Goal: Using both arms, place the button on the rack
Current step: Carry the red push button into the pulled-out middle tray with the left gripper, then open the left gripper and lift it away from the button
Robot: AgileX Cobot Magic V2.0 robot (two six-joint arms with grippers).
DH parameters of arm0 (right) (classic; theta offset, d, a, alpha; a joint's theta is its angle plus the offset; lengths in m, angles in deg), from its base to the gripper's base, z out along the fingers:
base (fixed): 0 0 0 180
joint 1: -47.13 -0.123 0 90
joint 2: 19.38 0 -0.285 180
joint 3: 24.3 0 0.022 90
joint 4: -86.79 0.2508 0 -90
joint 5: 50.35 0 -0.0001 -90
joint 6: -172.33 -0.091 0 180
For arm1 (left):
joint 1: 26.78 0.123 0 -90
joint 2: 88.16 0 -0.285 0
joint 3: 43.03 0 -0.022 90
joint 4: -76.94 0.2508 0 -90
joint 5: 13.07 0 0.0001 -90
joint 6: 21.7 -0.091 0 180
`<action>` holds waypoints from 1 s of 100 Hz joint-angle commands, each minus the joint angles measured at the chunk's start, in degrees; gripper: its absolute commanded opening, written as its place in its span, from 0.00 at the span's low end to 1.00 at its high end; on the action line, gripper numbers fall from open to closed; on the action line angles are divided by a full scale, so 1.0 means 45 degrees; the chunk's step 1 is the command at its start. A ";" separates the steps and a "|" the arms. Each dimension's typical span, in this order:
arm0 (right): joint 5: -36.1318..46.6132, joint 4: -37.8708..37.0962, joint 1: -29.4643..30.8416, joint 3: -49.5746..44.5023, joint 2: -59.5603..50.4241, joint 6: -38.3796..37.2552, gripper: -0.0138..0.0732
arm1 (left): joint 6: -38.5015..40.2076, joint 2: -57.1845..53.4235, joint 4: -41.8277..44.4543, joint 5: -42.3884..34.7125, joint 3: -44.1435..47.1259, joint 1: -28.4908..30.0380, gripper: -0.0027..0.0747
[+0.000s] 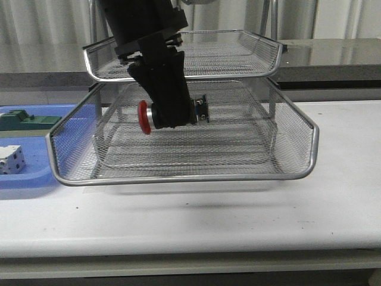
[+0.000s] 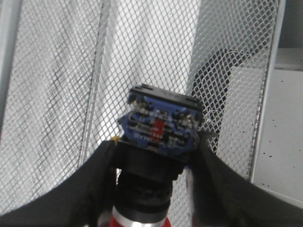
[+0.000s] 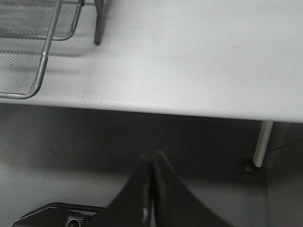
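The button (image 1: 153, 117) has a red head, a black-and-silver body and a blue rear block. My left gripper (image 1: 169, 113) is shut on it and holds it lying sideways inside the rack's (image 1: 280, 173) lowest wire-mesh tray, a little above the mesh floor. The left wrist view shows the button's blue block (image 2: 160, 125) between the two black fingers (image 2: 90, 182). My right gripper (image 3: 152, 158) is shut and empty, above and in front of the table's front edge, outside the front view. A corner of the rack (image 3: 40, 71) shows in the right wrist view.
A flat blue tray (image 1: 27, 176) lies left of the rack with a green block (image 1: 21, 121) and a white perforated block (image 1: 11, 159) in it. The rack's upper tray (image 1: 238, 59) sits close behind the left arm. A table leg (image 3: 262, 144) stands right of the right gripper.
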 commanded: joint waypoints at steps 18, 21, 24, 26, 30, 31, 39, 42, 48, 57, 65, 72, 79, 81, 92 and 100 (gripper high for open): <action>0.0664 -0.0158 0.0026 0.0440 0.0029 -0.0025 0.08 | 0.0125 -0.0645 -0.0471 0.0171 -0.0301 -0.0098 0.13; 0.0664 -0.0158 0.0026 0.0440 0.0029 -0.0025 0.08 | 0.0125 -0.0645 -0.0471 0.0171 -0.0301 -0.0098 0.17; 0.0664 -0.0158 0.0026 0.0440 0.0029 -0.0025 0.08 | 0.0125 -0.0645 -0.0471 0.0171 -0.0301 -0.0098 0.21; 0.0664 -0.0158 0.0026 0.0440 0.0029 -0.0025 0.08 | 0.0125 -0.0645 -0.0471 0.0171 -0.0301 -0.0098 0.24; 0.0664 -0.0158 0.0026 0.0440 0.0029 -0.0025 0.08 | 0.0125 -0.0645 -0.0471 0.0171 -0.0301 -0.0098 0.29; 0.0664 -0.0158 0.0026 0.0440 0.0029 -0.0025 0.08 | 0.0125 -0.0645 -0.0471 0.0171 -0.0301 -0.0098 0.31; 0.0664 -0.0158 0.0026 0.0440 0.0029 -0.0025 0.08 | 0.0125 -0.0645 -0.0449 0.0171 -0.0301 -0.0098 0.42; 0.0664 -0.0158 0.0026 0.0440 0.0029 -0.0025 0.08 | 0.0125 -0.0645 -0.0449 0.0171 -0.0301 -0.0098 0.46; 0.0664 -0.0158 0.0026 0.0440 0.0029 -0.0025 0.08 | 0.0125 -0.0645 -0.0449 0.0171 -0.0301 -0.0098 0.53; 0.0664 -0.0158 0.0026 0.0440 0.0029 -0.0025 0.08 | 0.0125 -0.0645 -0.0449 0.0171 -0.0301 -0.0098 0.59; 0.0664 -0.0158 0.0026 0.0440 0.0029 -0.0025 0.08 | 0.0125 -0.0645 -0.0449 0.0171 -0.0301 -0.0098 0.61; 0.0664 -0.0158 0.0026 0.0440 0.0029 -0.0025 0.08 | 0.0125 -0.0645 -0.0469 0.0198 -0.0331 -0.0098 0.61; 0.0664 -0.0158 0.0026 0.0440 0.0029 -0.0025 0.08 | 0.0125 -0.0675 -0.0469 0.0310 -0.0463 -0.0098 0.61; 0.0664 -0.0158 0.0026 0.0440 0.0029 -0.0025 0.08 | 0.0125 -0.0672 -0.0498 0.0311 -0.0488 -0.0098 0.61; 0.0664 -0.0158 0.0026 0.0440 0.0029 -0.0025 0.08 | 0.0191 -0.0822 -0.0553 0.0311 -0.0645 -0.0098 0.61; 0.0664 -0.0158 0.0026 0.0440 0.0029 -0.0025 0.08 | 0.0405 -0.1044 -0.0598 0.0311 -0.0771 -0.0098 0.61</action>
